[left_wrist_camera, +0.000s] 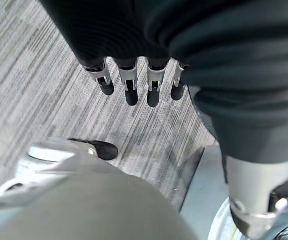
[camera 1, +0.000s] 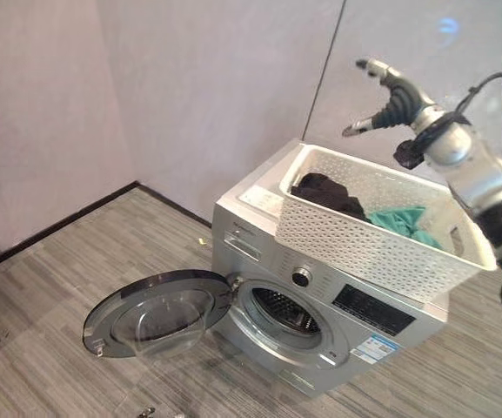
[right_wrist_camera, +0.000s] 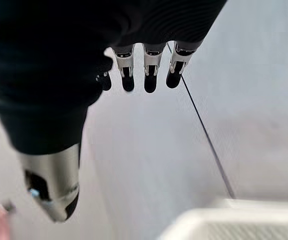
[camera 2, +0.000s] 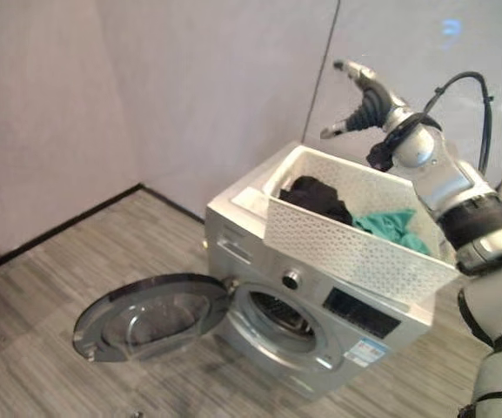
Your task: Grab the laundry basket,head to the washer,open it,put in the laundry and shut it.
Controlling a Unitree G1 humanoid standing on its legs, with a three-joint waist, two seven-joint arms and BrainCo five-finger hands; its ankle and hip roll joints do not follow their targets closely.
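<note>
Laundry basket [camera 1: 364,239]: white, perforated, set on top of the washer [camera 1: 320,322], its far end overhanging the machine's edge.
Laundry: a black garment [camera 1: 329,193] and a teal garment [camera 1: 403,222] are seen inside the basket.
Washer door [camera 1: 155,313]: swung fully open, the drum opening [camera 1: 284,315] exposed.
Right hand [camera 1: 391,94]: raised above the basket's far rim, fingers spread and relaxed, nothing held.
Left hand [left_wrist_camera: 134,80]: held over the grey floor [left_wrist_camera: 29,95], fingers relaxed, nothing grasped.
</note>
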